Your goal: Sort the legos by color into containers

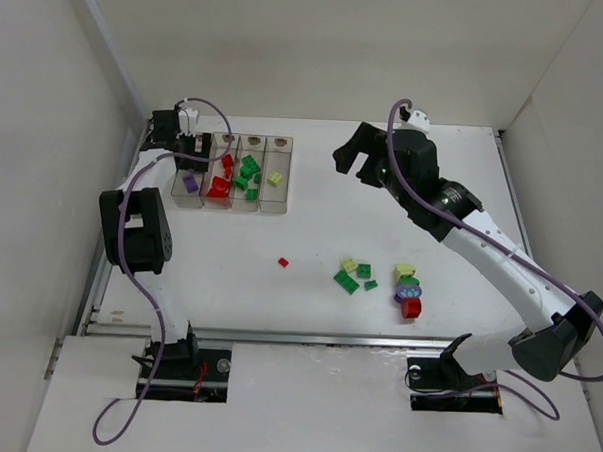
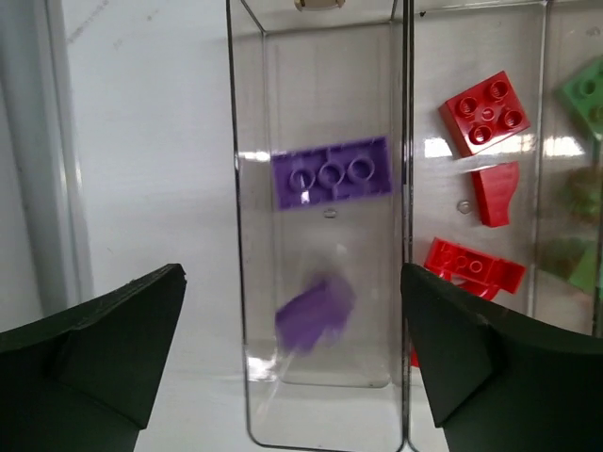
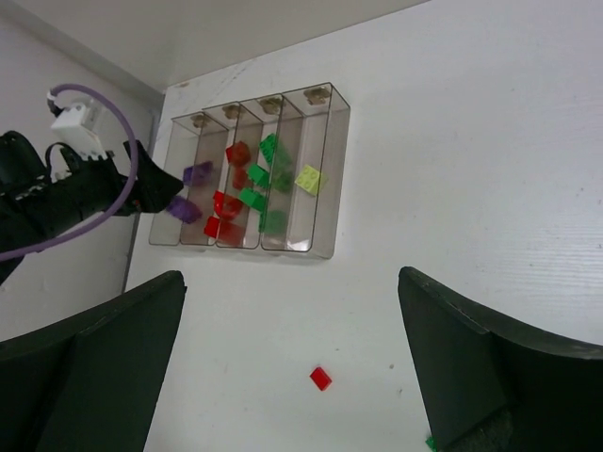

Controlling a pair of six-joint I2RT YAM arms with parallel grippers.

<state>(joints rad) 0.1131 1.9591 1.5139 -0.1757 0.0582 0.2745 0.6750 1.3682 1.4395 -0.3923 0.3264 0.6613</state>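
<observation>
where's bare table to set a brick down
Bare table between the containers and the lone red brick, and near-left of that brick. Crowded around the loose legos beside the right arm.

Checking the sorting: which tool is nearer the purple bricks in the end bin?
Left. The left tool hangs open directly above the purple bricks; the right tool is past the bins' opposite end.
</observation>
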